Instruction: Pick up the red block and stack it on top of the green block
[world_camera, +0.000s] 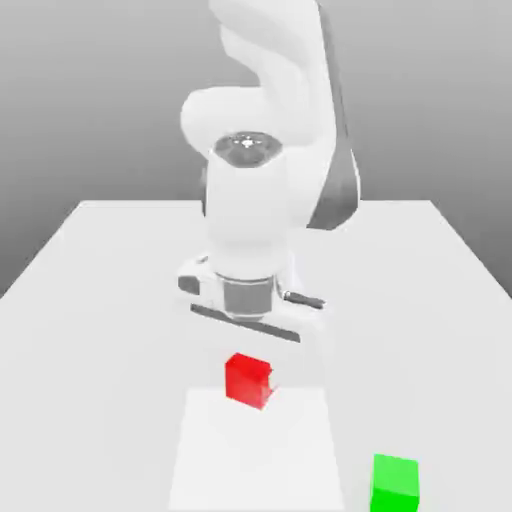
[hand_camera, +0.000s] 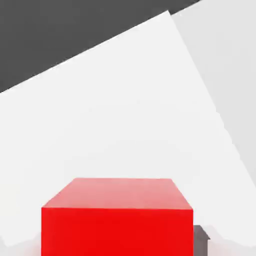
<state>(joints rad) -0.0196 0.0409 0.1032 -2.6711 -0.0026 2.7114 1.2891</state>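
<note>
Red block (world_camera: 247, 380) sits between the fingers (world_camera: 272, 381), arm (world_camera: 249, 200) reaching straight down.

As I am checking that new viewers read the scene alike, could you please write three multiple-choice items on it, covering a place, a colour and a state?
1. In the exterior view, where is the green block?
A) At the upper left
B) At the lower right
C) At the centre

2. What colour is the block at the gripper?
A) Red
B) Blue
C) Yellow

3. What is the state of the gripper?
A) Wide open, above the green block
B) Shut on the green block
C) Shut on the block under the hand

Answers:
1. B: it sits near the exterior view's lower right corner.
2. A: the red block is directly under the hand, and its red faces show large in the hand view.
3. C: the jaws are closed on the red block, and the green one stands apart from them.
</note>
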